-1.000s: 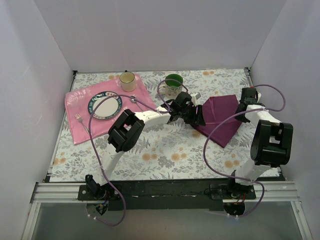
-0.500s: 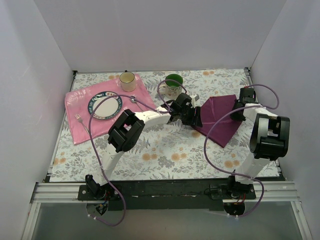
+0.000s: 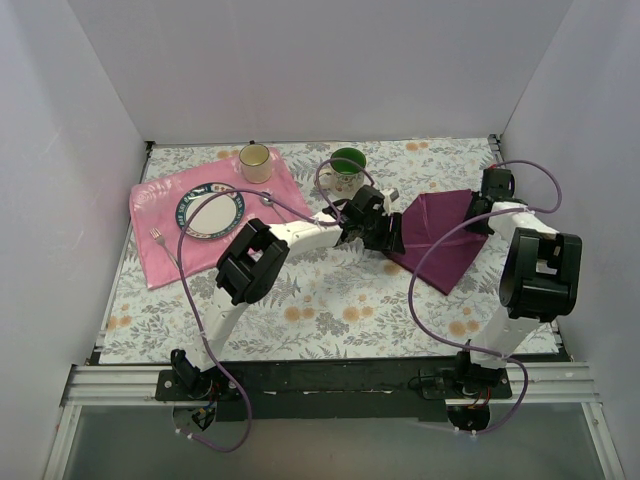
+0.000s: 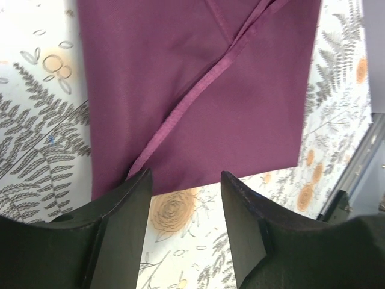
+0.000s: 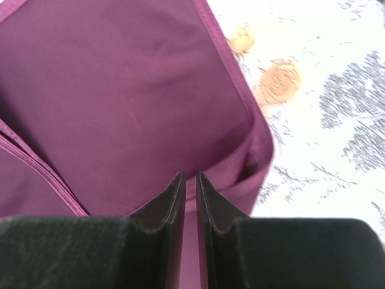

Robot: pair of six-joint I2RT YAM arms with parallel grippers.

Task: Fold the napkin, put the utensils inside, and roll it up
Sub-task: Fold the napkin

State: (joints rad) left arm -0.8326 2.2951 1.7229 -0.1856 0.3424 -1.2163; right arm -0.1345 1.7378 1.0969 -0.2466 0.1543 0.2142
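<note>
The dark purple napkin [image 3: 440,245] lies partly folded on the floral tablecloth at the right, one hemmed layer slanting over another [image 4: 198,90]. My right gripper [image 3: 476,222] is at its far right corner. In the right wrist view its fingers [image 5: 189,176] are shut on a raised, curled edge of the napkin [image 5: 120,90]. My left gripper [image 3: 392,238] sits at the napkin's left edge. There it stands open [image 4: 185,177] over bare tablecloth, just short of the hem, with nothing between its fingers. A fork [image 3: 157,240] lies on the pink mat at the far left. The spoon I cannot make out.
A pink mat [image 3: 165,200] at the back left carries a blue-rimmed plate [image 3: 210,212] and a cream cup [image 3: 255,162]. A green mug [image 3: 347,165] stands just behind the left gripper. White walls close in the table on three sides.
My right wrist has shifted a little toward the back wall, still holding the napkin's corner, and its arm has swung with it. The left arm has barely moved.
</note>
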